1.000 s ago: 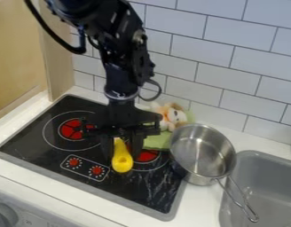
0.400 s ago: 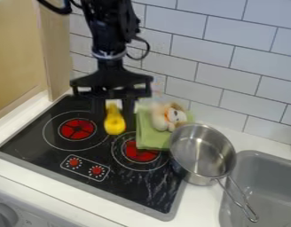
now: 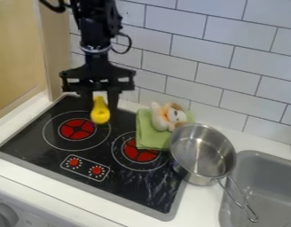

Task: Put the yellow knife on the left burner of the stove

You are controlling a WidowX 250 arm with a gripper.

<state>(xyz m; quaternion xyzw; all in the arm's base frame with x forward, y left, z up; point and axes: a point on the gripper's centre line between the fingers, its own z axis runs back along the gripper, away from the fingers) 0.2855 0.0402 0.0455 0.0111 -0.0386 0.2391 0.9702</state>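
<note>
The black gripper (image 3: 100, 104) hangs over the back of the stove (image 3: 131, 188), behind and slightly right of the left burner's centre. It is shut on the yellow knife (image 3: 100, 115), whose rounded yellow end points down and toward the camera between the two fingers. The knife appears raised above the stovetop. The left burner (image 3: 77, 129) has a red centre inside white rings and lies just in front and to the left of the knife. The knife's other end is hidden at the gripper.
A green cloth (image 3: 151, 136) partly covers the right burner (image 3: 139, 154), with a plush toy (image 3: 167, 116) on its back part. A metal pan (image 3: 202, 150) stands at the stove's right edge, its handle over the grey sink (image 3: 269, 177). The tiled wall (image 3: 231, 71) rises behind.
The gripper has moved back and left with the yellow knife, from over the right burner toward the left burner's rear. The cloth, toy and pan have stayed put.
</note>
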